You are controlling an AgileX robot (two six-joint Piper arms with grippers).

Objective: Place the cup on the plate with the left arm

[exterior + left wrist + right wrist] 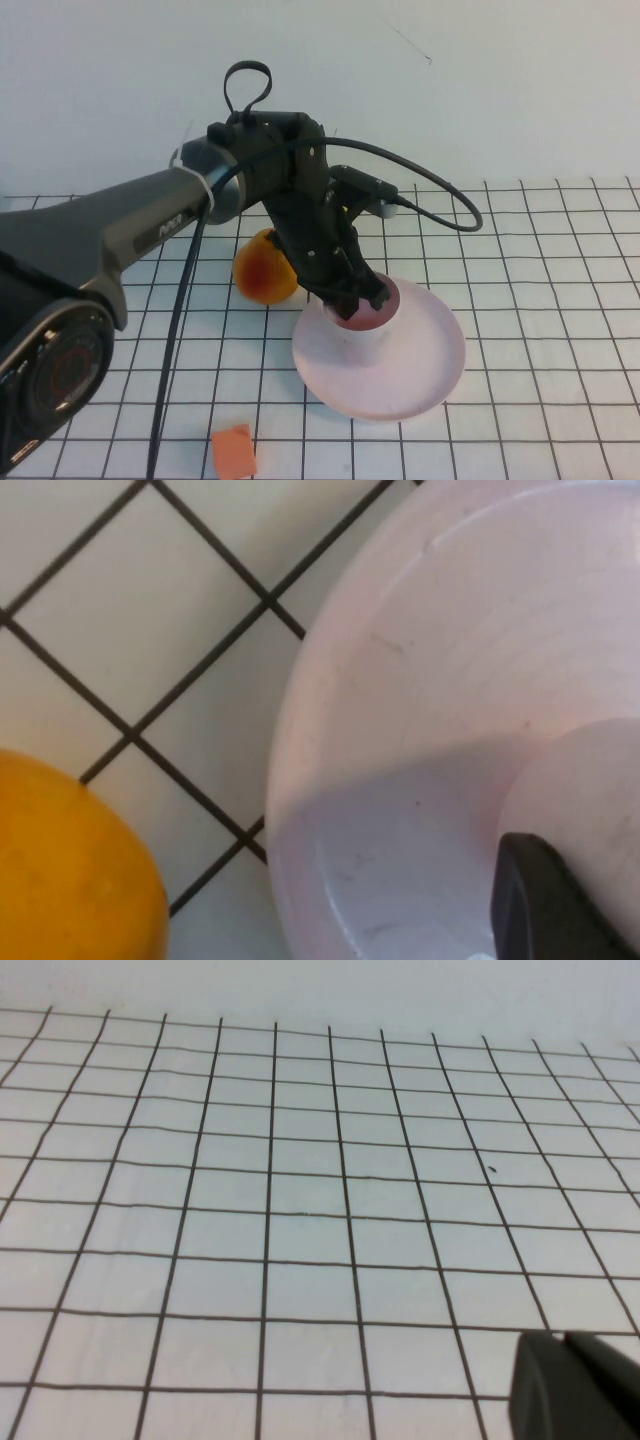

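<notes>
The pale pink cup (362,335) stands upright on the left part of the pale pink plate (430,365). My left gripper (356,298) reaches down from the left and is shut on the cup's rim. In the left wrist view one black finger (535,905) lies against the cup's wall (590,780), over the plate's floor and rim (300,730). My right gripper (565,1345) shows only in the right wrist view, shut and empty above the bare grid cloth.
An orange-red fruit (263,266) sits just left of the plate, partly behind the left arm; it also shows in the left wrist view (70,870). A small orange square block (234,451) lies near the front edge. A white wall stands behind.
</notes>
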